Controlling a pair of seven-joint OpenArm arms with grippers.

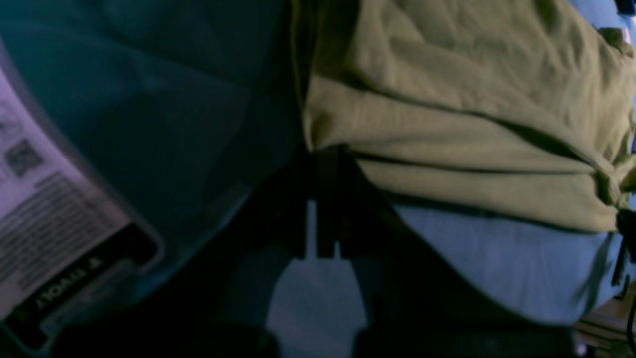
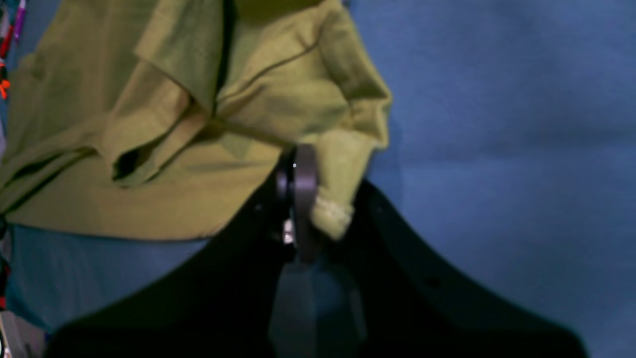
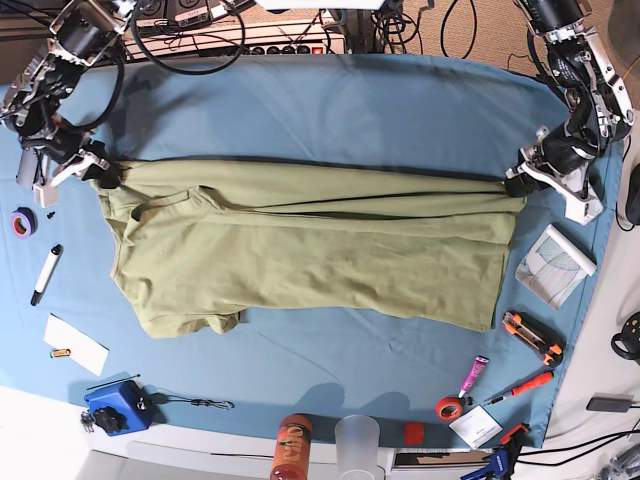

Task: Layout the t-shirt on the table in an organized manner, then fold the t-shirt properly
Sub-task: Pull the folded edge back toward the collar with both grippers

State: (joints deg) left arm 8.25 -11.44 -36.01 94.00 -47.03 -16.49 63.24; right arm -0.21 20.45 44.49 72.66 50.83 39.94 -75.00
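Note:
The olive t-shirt [image 3: 310,250] lies on the blue table [image 3: 350,100], pulled wide between both grippers, with its upper edge taut and folded over. In the base view my right gripper [image 3: 98,172] holds the shirt's left end and my left gripper [image 3: 522,182] holds its right end. In the right wrist view the gripper [image 2: 300,169] is shut on a bunched bit of the t-shirt [image 2: 198,124]. In the left wrist view the dark gripper [image 1: 325,154] is shut on the edge of the t-shirt [image 1: 472,99], raised over the table [image 1: 497,258].
A purple tape roll [image 3: 22,221], a marker [image 3: 45,273] and a white card [image 3: 77,343] lie left of the shirt. A plastic packet [image 3: 556,264] lies right of it. Tools [image 3: 530,337], red tape [image 3: 449,407], cup [image 3: 358,440] and bottle [image 3: 290,450] line the front edge.

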